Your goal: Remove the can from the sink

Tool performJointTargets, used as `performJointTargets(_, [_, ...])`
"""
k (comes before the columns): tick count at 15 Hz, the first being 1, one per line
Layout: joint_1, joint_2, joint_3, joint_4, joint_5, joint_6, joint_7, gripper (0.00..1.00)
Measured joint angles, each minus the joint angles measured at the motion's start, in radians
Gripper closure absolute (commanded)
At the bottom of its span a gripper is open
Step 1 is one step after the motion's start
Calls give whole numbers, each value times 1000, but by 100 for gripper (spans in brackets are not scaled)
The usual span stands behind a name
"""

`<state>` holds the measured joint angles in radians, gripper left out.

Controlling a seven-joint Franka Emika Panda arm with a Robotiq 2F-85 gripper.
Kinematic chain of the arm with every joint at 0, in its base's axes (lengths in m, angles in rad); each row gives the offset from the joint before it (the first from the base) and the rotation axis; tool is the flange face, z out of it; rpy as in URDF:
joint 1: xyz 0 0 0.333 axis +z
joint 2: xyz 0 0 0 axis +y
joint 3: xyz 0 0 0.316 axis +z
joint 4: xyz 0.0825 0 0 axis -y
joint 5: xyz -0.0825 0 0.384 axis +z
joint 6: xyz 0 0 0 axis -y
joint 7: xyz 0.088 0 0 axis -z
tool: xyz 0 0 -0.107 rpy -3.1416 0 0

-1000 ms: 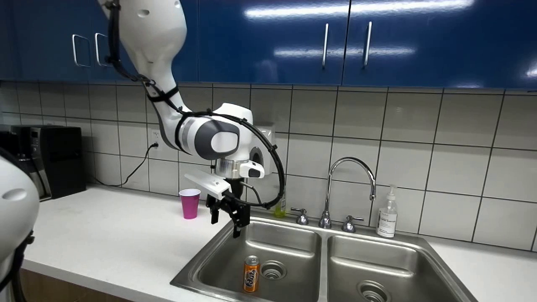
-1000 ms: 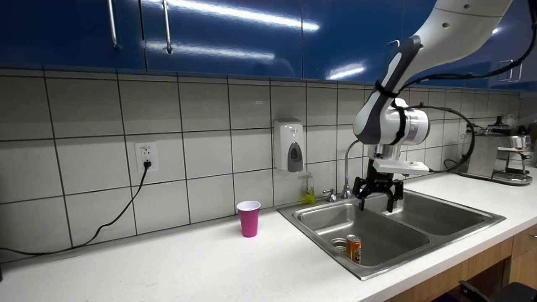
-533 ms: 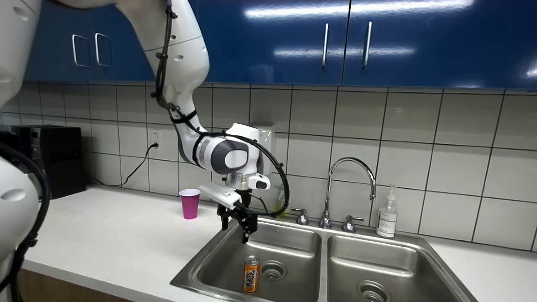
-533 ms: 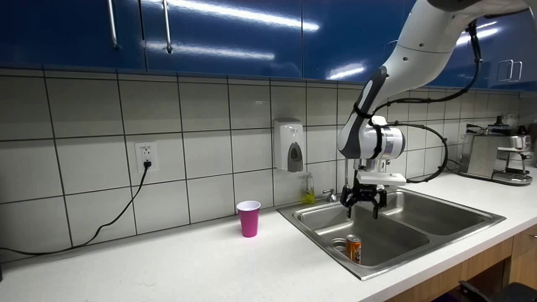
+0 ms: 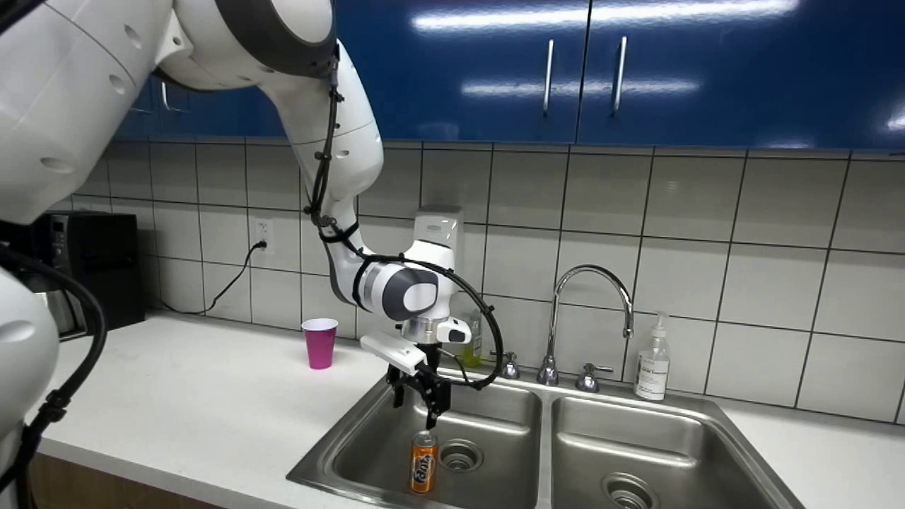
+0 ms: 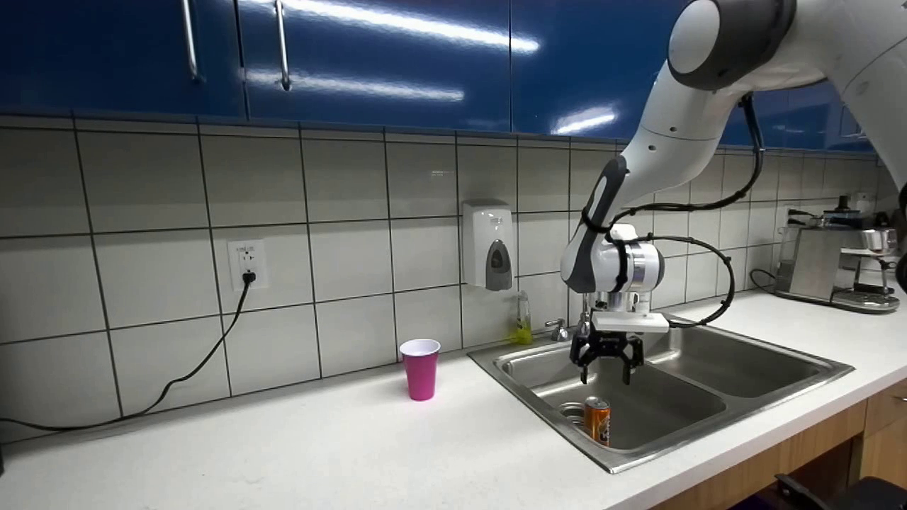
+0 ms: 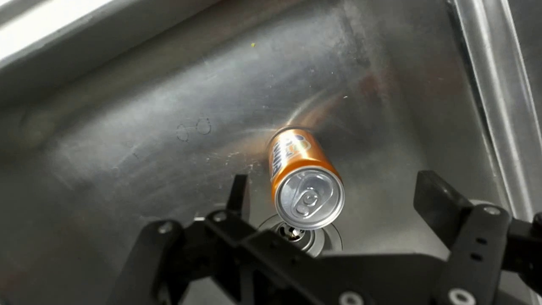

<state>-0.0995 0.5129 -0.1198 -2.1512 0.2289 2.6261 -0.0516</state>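
The orange can (image 5: 423, 466) with a silvery top stands upright in one bowl of the steel sink (image 5: 546, 452), beside the drain. It also shows in an exterior view (image 6: 597, 421) and in the wrist view (image 7: 300, 156). My gripper (image 5: 414, 416) is open and empty above that bowl, higher than the can and apart from it. In an exterior view the gripper (image 6: 606, 380) hangs fingers down above the can. In the wrist view the can's top lies between the lines of the fingers (image 7: 333, 180), nearer the left finger. The drain is partly hidden by can and gripper.
A chrome faucet (image 5: 594, 272) with two handles stands behind the sink. A soap bottle (image 5: 652, 367) stands on the back rim. A pink cup (image 6: 421, 372) stands on the counter (image 6: 319, 453) beside the sink. A white dispenser (image 6: 487, 244) hangs on the tiled wall.
My gripper has moved down toward the bowl and closer over the can: rightward and down in an exterior view, leftward and down in the other view. It stays open. The can has not moved.
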Motion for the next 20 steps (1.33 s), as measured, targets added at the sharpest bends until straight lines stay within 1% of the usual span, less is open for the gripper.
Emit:
performJointTargets(4, [-7, 80, 0, 61, -2, 0, 8, 0])
performJointTargets(8, [-9, 134, 0, 96, -3, 0, 10, 0])
performJointTargets(20, [-8, 208, 9, 156, -7, -1, 11, 0])
